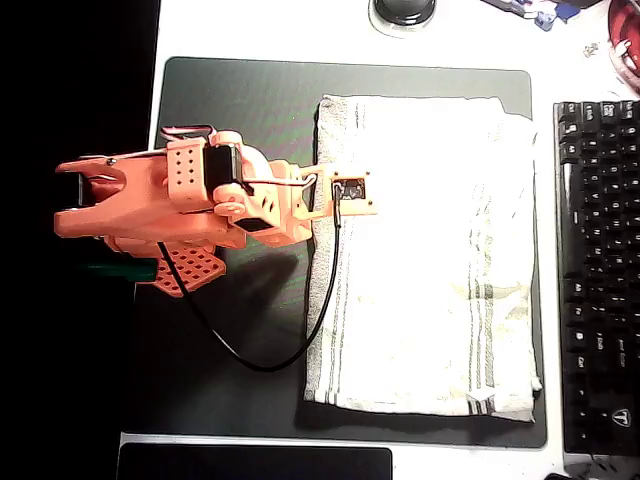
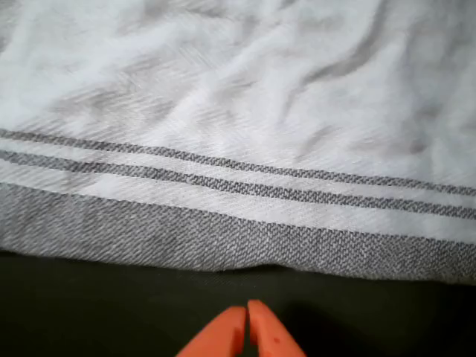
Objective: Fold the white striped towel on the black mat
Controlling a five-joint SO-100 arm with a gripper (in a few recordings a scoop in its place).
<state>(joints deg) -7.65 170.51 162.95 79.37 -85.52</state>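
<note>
Overhead view gives you the whole layout: the white striped towel lies spread flat on the black mat, filling the mat's right-hand portion from near the top edge almost to the bottom edge. Its right side runs close beside the black keyboard, which sits on the white table just off the mat. You can see thin grey stripes running along the towel's lower right part, and light wrinkles across the cloth.

Your orange arm reaches in from the left of this view, over the bare left part of the mat. Its wrist end sits over the towel's left edge, in the upper half of the cloth — the small camera board is right above that edge. A black cable loops down from the arm across the mat and back up along the towel's left side.

Wrist view puts you low and close. The gripper shows at the bottom centre as two orange fingertips pressed together, tip against tip, with nothing between them. They sit over dark mat, just short of the towel's border. That border is a band of grey weave — beyond it you see two thin grey stripes and then creased white cloth. The tips are not on the towel; a strip of dark mat shows between them and the hem.

A glossy black panel lies along the bottom edge of the overhead view, below the mat.
</note>
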